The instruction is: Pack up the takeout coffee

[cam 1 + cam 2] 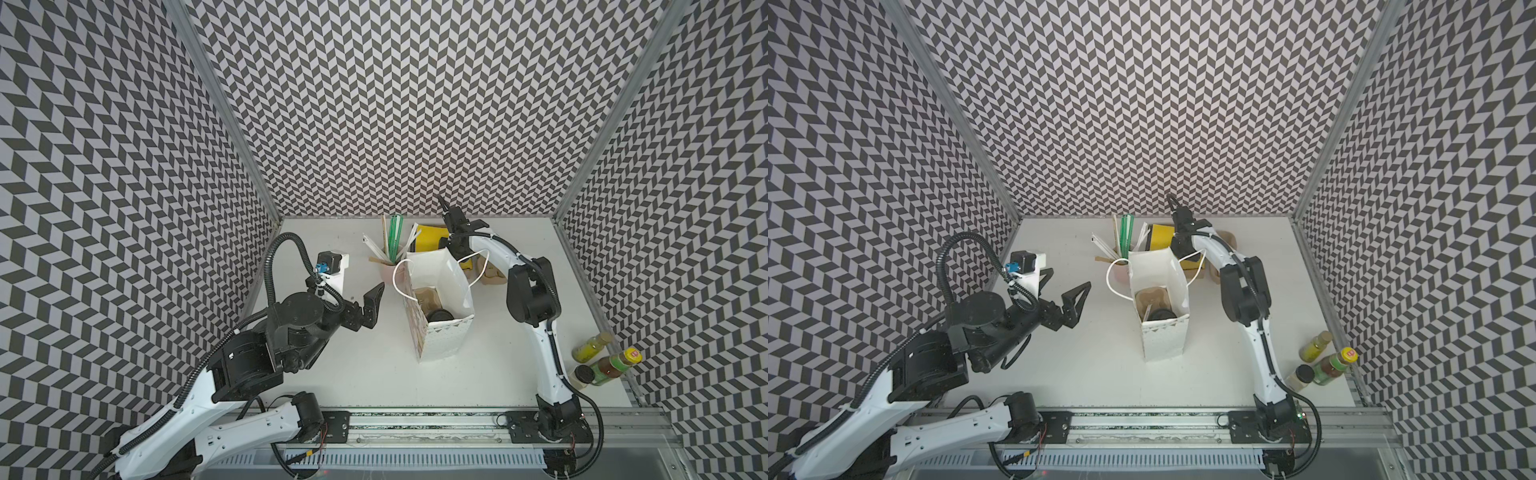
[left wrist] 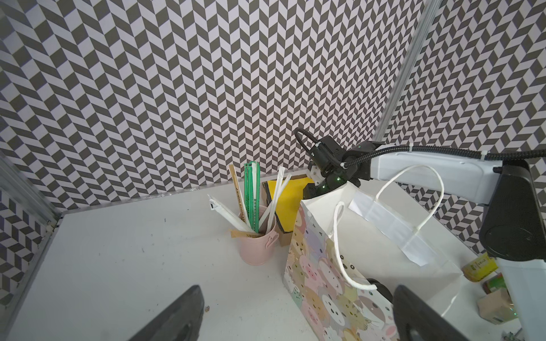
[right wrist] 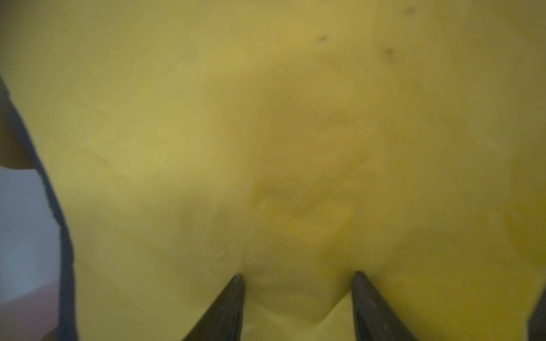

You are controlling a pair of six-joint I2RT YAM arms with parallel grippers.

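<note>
Sitting lidded in the cardboard carrier (image 1: 424, 297) inside the open paper bag (image 1: 446, 340), the takeout coffee (image 1: 439, 314) looks light, thin-walled and crushable: hold it just below the lid rim. Tall bag walls hem it in; pink straw cup (image 2: 258, 248) just beside. Left gripper (image 1: 1069, 277) spread, empty; right gripper (image 3: 297, 276) part-spread on yellow sheet (image 3: 266, 118), hold uncertain.

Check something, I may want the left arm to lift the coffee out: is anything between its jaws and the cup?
Yes. The takeout coffee sits inside the paper bag; the bag's printed side wall stands between it and the open left gripper. From above, the mouth looks clear.
</note>
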